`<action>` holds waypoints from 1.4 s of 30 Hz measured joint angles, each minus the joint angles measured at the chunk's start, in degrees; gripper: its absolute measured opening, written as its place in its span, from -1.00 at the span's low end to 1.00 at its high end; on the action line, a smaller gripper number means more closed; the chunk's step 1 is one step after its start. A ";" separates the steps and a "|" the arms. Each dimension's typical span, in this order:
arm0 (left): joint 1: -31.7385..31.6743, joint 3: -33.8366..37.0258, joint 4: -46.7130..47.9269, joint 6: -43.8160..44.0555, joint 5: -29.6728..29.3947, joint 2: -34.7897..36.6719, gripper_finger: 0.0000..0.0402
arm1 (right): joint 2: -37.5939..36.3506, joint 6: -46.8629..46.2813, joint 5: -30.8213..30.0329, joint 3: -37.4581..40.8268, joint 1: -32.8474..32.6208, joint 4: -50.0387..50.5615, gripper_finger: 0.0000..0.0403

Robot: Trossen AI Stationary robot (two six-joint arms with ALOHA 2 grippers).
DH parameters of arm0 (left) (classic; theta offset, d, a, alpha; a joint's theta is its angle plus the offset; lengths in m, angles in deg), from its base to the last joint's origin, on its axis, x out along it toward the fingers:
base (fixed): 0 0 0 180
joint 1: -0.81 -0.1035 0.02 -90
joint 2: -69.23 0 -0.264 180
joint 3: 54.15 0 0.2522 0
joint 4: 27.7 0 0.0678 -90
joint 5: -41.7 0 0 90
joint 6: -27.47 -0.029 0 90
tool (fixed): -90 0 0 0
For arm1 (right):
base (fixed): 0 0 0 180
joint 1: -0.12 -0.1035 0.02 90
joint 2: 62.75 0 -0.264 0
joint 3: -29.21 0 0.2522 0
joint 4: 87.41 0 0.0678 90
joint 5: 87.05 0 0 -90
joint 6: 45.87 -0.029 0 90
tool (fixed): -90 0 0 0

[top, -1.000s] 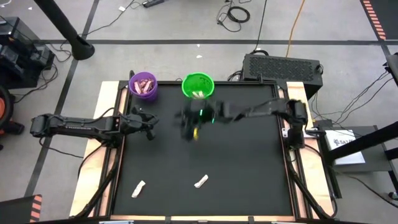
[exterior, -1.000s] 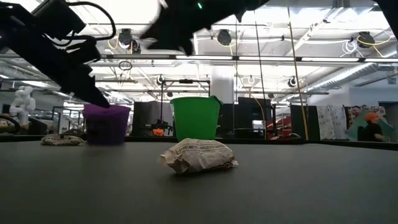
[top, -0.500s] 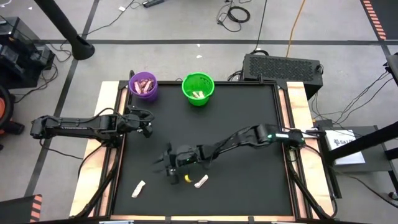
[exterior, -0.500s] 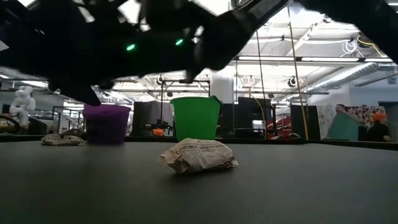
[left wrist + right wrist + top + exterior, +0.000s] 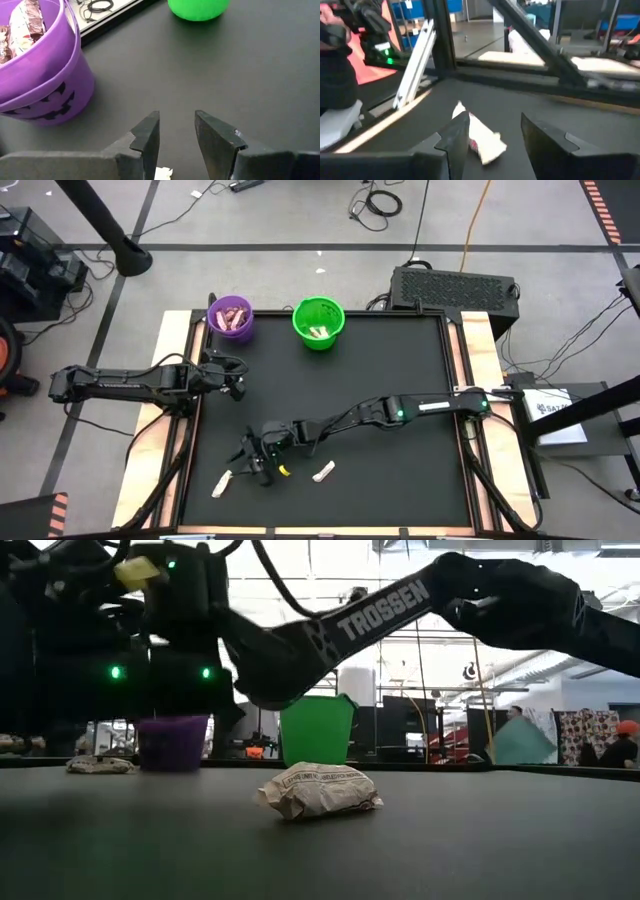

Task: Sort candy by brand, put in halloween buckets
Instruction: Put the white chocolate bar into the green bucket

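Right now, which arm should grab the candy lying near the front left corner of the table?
The right. Its gripper is open just beside that white candy, which shows ahead of it in the right wrist view. The left gripper waits open near the purple bucket, farther away.

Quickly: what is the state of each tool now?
Left tool: open, holding nothing.
Right tool: open, a white candy ahead, not gripped.

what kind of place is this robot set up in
Likely a large robotics lab or workshop hall: bare concrete floor strewn with cables, exposed ceiling lights and ducting in the low view, and a black work table on a frame.
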 joint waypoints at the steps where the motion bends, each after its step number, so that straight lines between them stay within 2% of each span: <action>1: 0.00 0.00 -0.02 0.00 0.01 0.00 -0.34 | 0.52 -0.30 0.02 -0.12 0.00 0.24 -0.15; 5: 0.00 0.02 -0.96 -0.09 0.00 -0.16 -0.34 | 1.39 -0.74 -0.19 0.50 0.11 0.70 -0.15; 10: 0.00 0.02 -3.89 -0.57 0.01 -0.80 -0.34 | 2.09 -1.74 -3.67 0.00 -0.17 1.14 -0.15; 20: 0.01 0.04 -4.48 -1.62 0.06 -1.03 -0.34 | 2.11 1.50 -3.47 0.00 -1.83 4.28 -0.15; 28: 0.00 0.04 -4.57 -1.51 0.21 -1.16 -0.34 | 2.11 2.02 -8.19 0.00 -2.71 4.28 -0.15; 42: 0.00 0.04 -7.30 -1.53 0.28 -1.14 -0.34 | 2.13 1.19 -9.90 -0.02 -2.79 2.60 -0.15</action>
